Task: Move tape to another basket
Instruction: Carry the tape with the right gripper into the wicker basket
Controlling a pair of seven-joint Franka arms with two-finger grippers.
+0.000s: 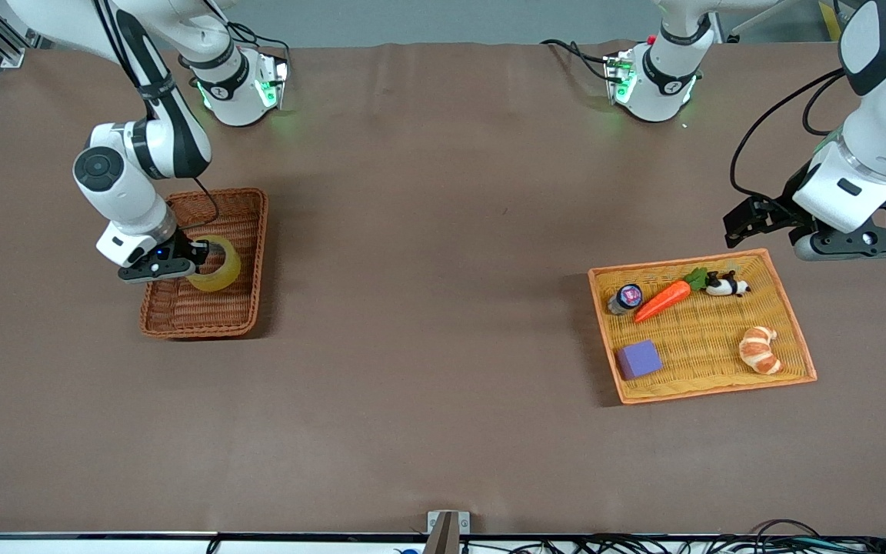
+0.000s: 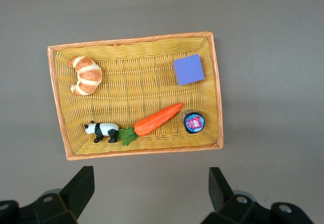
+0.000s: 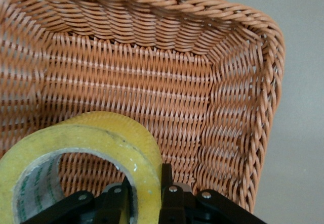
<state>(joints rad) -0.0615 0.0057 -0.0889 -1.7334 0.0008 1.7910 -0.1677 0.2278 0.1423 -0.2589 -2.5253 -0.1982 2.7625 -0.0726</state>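
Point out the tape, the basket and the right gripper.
tape (image 1: 221, 275), front view, on its yellowish outer band.
basket (image 1: 198, 334), front view, on its rim nearest the camera.
right gripper (image 3: 147, 196), right wrist view, between its fingertips, shut on the tape's wall.

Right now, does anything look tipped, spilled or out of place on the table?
Nothing stands out. The right gripper is shut on the tape over the basket. The left gripper hangs open above the yellow tray, whose items lie inside its rim.
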